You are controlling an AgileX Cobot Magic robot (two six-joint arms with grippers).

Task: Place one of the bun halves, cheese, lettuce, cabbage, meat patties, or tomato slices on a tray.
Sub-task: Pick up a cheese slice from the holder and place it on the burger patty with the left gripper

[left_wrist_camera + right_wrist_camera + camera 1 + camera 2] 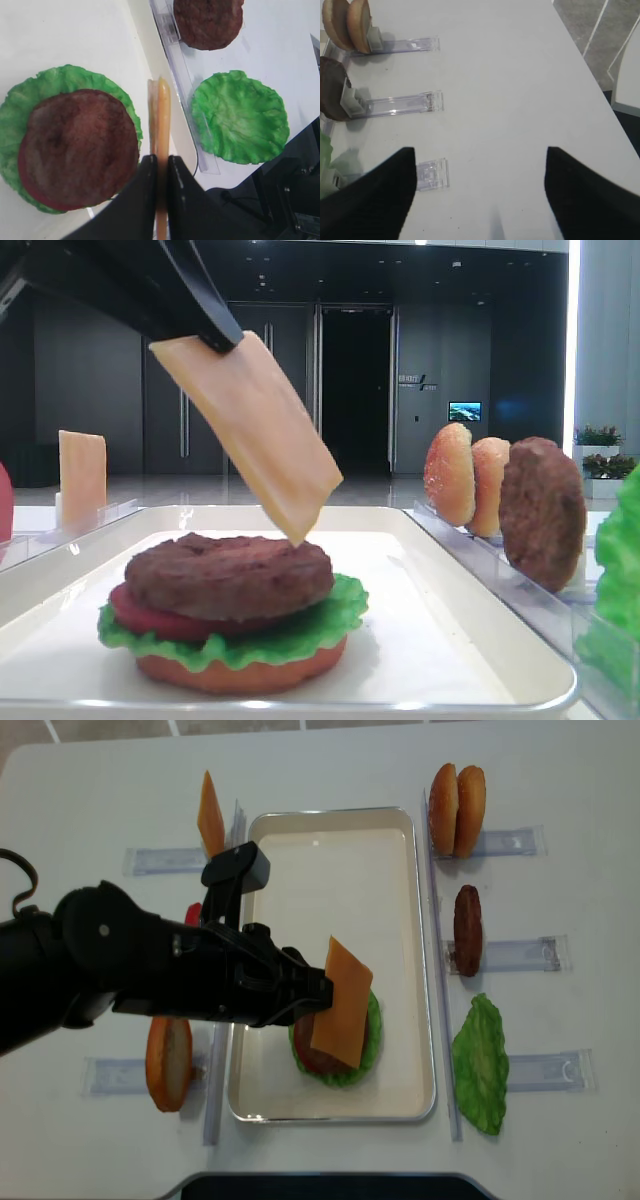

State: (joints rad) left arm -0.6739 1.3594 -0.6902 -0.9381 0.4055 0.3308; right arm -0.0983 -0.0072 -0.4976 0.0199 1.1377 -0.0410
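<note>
My left gripper is shut on the top edge of a pale orange cheese slice, which hangs tilted over the white tray. In the high exterior view the cheese has its lowest corner right at the top of a meat patty; whether they touch I cannot tell. The patty lies on a tomato slice, lettuce and a bun half. The left wrist view has the cheese edge-on between the fingers. My right gripper is open over bare table.
Clear racks flank the tray. On the right stand two bun halves, a patty and a lettuce leaf. On the left stand another cheese slice and a bun half. My left arm covers the left-middle rack.
</note>
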